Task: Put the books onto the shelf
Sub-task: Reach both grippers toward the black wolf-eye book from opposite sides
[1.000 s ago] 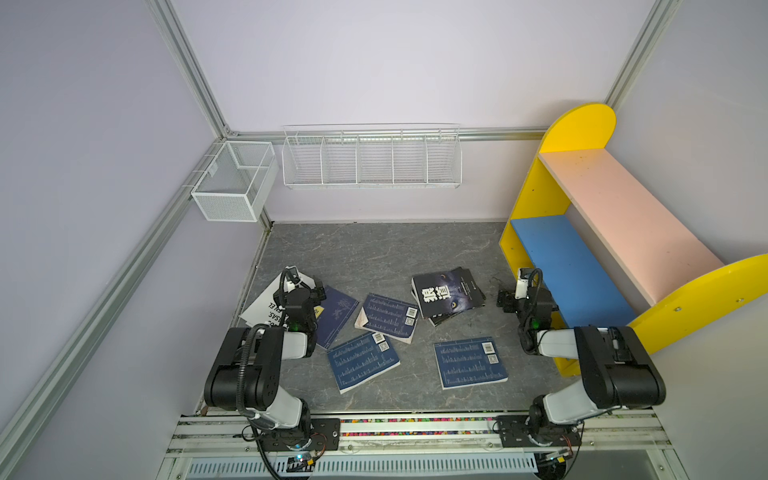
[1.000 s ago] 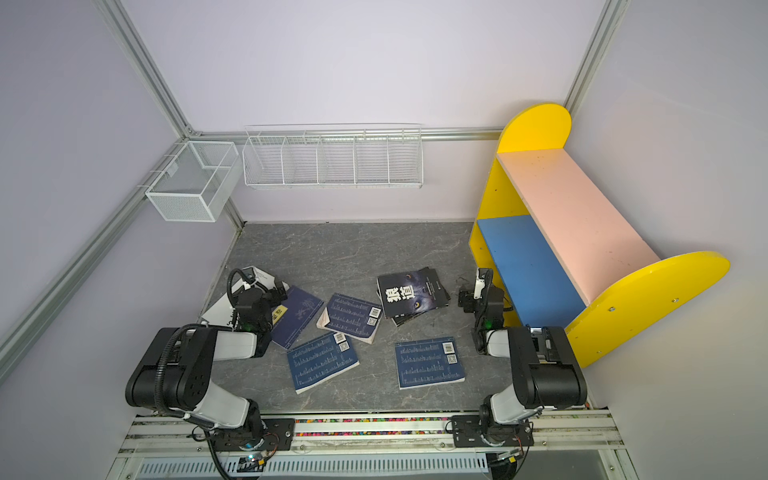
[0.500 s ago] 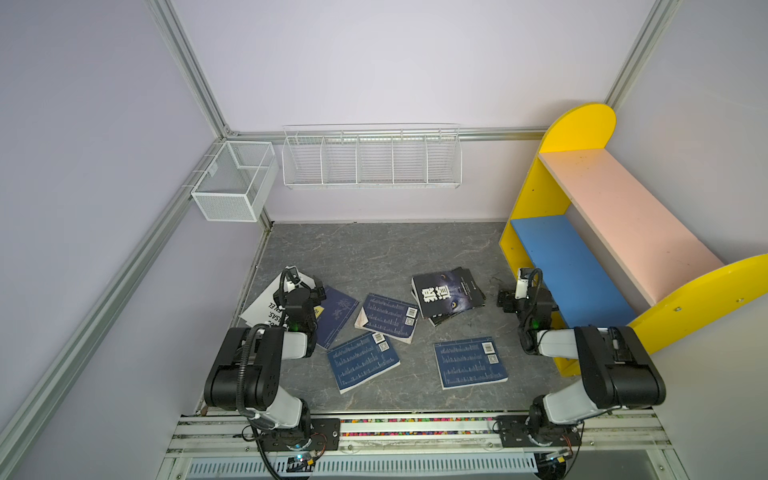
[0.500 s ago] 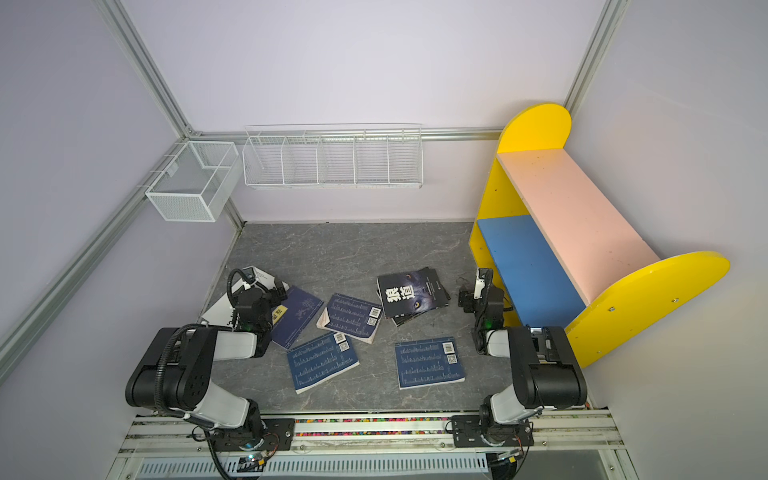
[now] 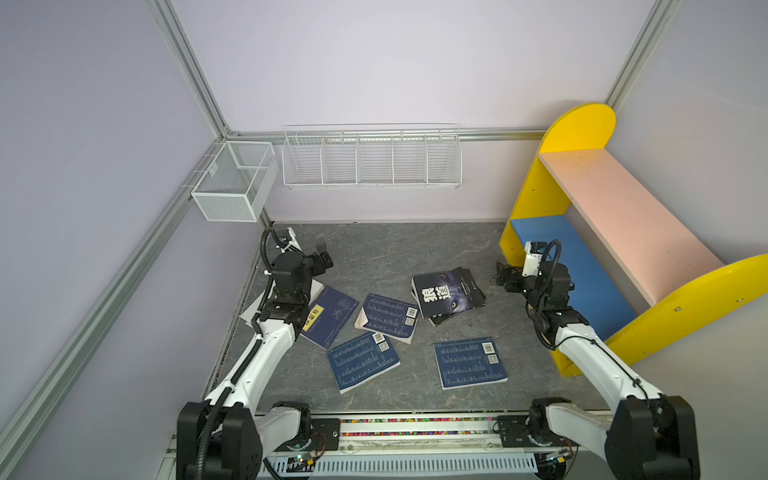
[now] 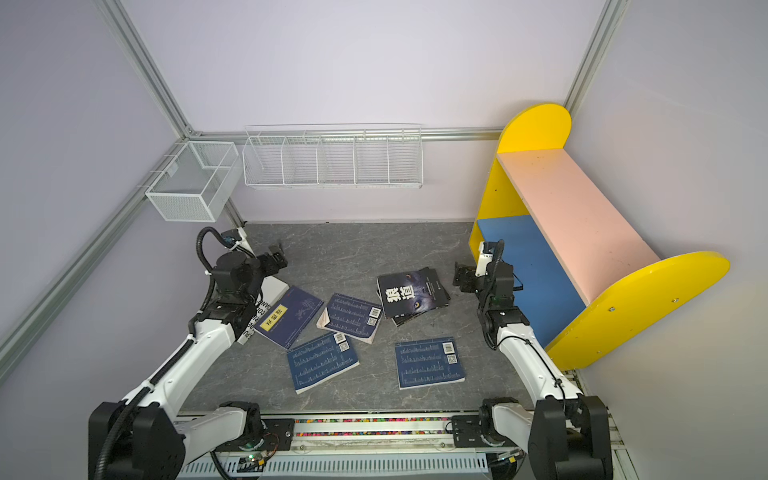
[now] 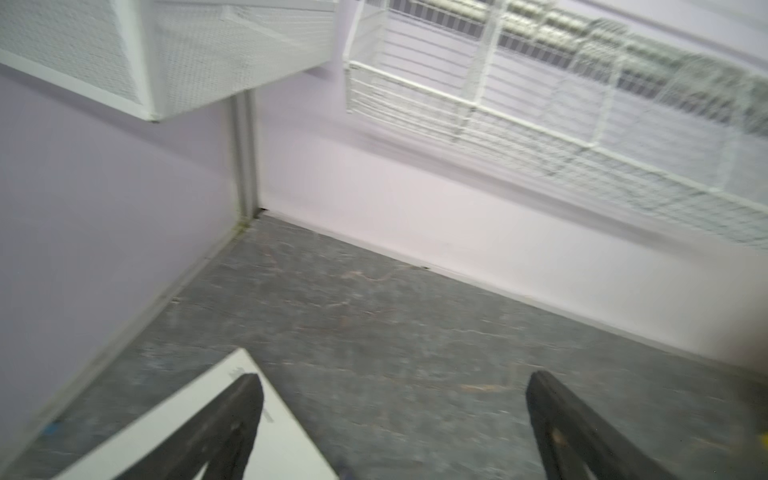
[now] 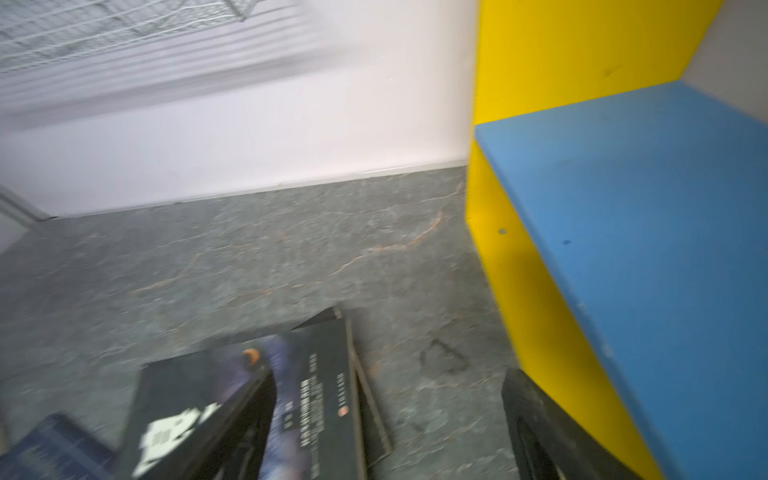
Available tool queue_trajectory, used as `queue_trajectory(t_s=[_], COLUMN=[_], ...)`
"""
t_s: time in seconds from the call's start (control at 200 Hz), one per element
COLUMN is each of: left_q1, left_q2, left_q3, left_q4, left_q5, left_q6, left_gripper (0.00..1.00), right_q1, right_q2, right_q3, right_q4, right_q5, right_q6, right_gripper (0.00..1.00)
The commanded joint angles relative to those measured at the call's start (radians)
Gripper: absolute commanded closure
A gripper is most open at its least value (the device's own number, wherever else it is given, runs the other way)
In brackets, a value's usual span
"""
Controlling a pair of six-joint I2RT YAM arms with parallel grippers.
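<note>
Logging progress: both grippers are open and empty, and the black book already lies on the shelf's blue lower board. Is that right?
Not quite. The black book lies on the grey floor beside the shelf, not on its blue lower board, as both top views show. The left gripper and right gripper are indeed open and empty.

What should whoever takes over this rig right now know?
Left gripper: open, empty, by the white book's corner.
Right gripper: open, empty, beside the stacked black books, near the shelf's blue board.
Books: four navy books, the black books and the white book all lie on the grey floor.
Done: nothing; the shelf holds no book.
Left: shelve every book.
</note>
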Motion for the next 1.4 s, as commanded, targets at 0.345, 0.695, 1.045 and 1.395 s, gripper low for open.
queue_trajectory(t_s=[0.345, 0.695, 1.045, 1.395], left_q1=[-0.675, -0.717, -0.589, -0.577], left_q2=[0.001, 0.057, 0.252, 0.580], left_q3=[-0.265, -0.214, -0.116, 0.104], left_q4=[0.062, 0.085, 0.149, 0.097], left_q5=[0.016, -0.023, 0.256, 0.442], left_q6=[-0.840, -0.869, -0.773, -0.513], left_gripper=[0.01, 0.01, 0.13, 0.13], right_q1=[0.516, 0.723, 0.673, 0.388], right_q2=[-0.198, -0.285, -0.084, 0.232], right_q3=[-0.043, -0.083, 0.139, 0.273], right_q4=[-0.393, -0.441, -0.644, -0.511], right_q5=[0.018, 0.228, 0.419, 0.180], right_q6=[0.565, 0.698, 0.439, 0.216], right_gripper=[0.12, 0.12, 0.11, 0.11])
